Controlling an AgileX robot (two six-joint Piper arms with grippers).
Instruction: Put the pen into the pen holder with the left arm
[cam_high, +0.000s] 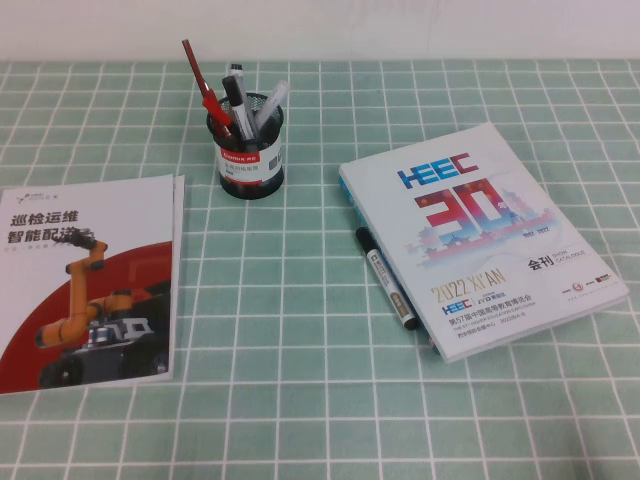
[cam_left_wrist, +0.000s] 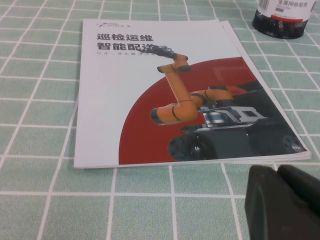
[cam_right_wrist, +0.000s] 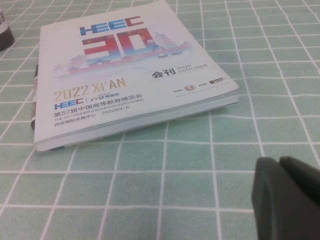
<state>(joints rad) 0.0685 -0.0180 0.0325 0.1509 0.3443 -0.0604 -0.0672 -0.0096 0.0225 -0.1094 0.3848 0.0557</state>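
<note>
a: where's the pen (cam_high: 387, 277) right now?

b: lying flat on the green checked tablecloth (cam_high: 300, 330), at about 3 o'clock from the table's middle, touching the left edge of the thick white catalogue (cam_high: 480, 235). its cap end points to 11 o'clock, its tail end to 5 o'clock. in the right wrist view only a thin strip of it shows (cam_right_wrist: 34, 97) beside the catalogue.

a: and the pen holder (cam_high: 249, 160)?

b: upright at roughly 12 o'clock, well apart from the pen, with a red pen (cam_high: 205, 90) and some clear-capped white pens (cam_high: 270, 105) standing in it. the left wrist view catches just its base (cam_left_wrist: 280, 22).

a: left gripper (cam_left_wrist: 280, 202)?

b: not visible from above. its wrist camera shows dark fingers pressed together, clenched on nothing, hovering over the cloth just short of the robot brochure (cam_high: 85, 280), which lies at 9 o'clock.

a: right gripper (cam_right_wrist: 287, 197)?

b: also outside the high view. its dark fingers meet with no gap, nothing between them, hanging above the cloth near the catalogue's corner.
</note>
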